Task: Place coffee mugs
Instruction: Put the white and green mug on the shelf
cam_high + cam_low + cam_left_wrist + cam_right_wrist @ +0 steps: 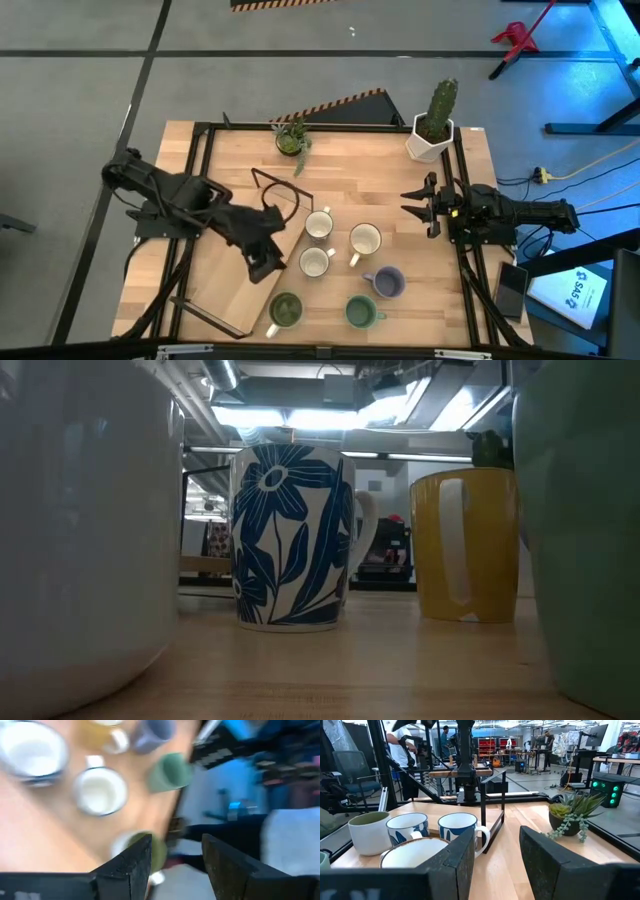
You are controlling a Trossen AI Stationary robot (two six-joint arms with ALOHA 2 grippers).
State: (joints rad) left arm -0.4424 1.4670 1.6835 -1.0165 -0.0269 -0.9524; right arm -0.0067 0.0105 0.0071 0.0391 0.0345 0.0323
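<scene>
Six mugs stand upright on the table's near middle. In the high view three show white: one [318, 226], one [365, 240] and one [316, 262]. A lavender one [385, 282] and two green ones [285, 309], [362, 312] stand nearer. The wooden tray [228, 280] lies slantwise left of them. My left gripper [262, 264] hovers open over the tray's right edge beside the mugs; in its wrist view the left gripper [176, 855] has a green mug [155, 851] below it. My right gripper [415, 205] is open at the table's right side, pointing left toward the mugs [460, 827].
A white cactus pot [432, 125] and a small potted plant [292, 138] stand at the far edge. Black frame rails [465, 260] run along the table's sides. A phone [512, 288] lies beyond the right rail. Bare wood lies between the right gripper and the mugs.
</scene>
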